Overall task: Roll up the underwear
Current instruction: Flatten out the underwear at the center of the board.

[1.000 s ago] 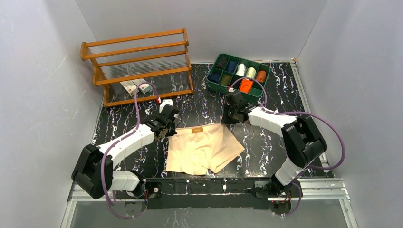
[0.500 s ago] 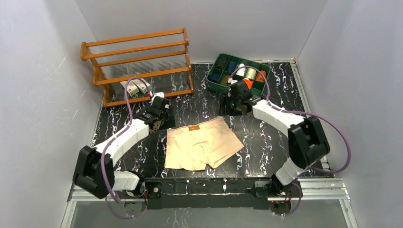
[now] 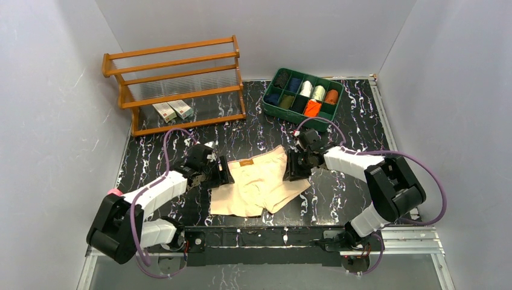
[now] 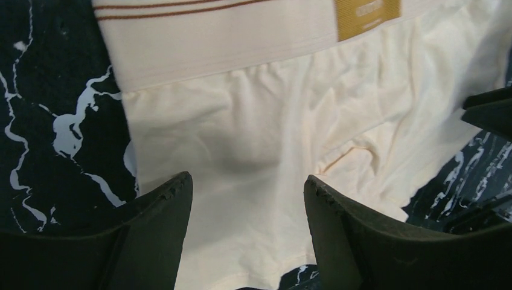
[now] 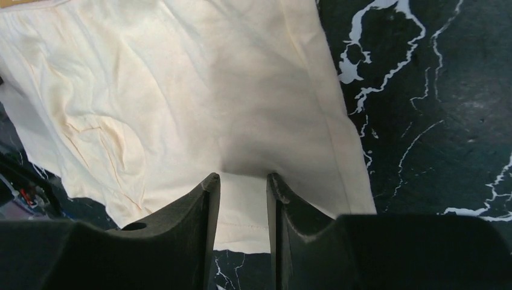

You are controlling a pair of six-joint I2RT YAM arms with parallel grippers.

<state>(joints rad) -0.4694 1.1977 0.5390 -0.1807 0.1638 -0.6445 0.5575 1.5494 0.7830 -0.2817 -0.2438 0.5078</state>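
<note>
On the black, white-veined marble table, the pale tan cloth underwear is lying flat between my arms, waistband farthest from me and running side to side, with my left gripper hovering spread over its left edge and my right gripper sitting partly open over its right edge, though whether it is pinching cloth I cannot tell.

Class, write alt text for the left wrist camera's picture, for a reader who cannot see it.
The left gripper, its two dark fingers spread wide apart, frames the pale tan underwear lying on a black, white-veined table. The waistband, with thin brown stripes and a gold label, runs along the top of the picture.
</note>
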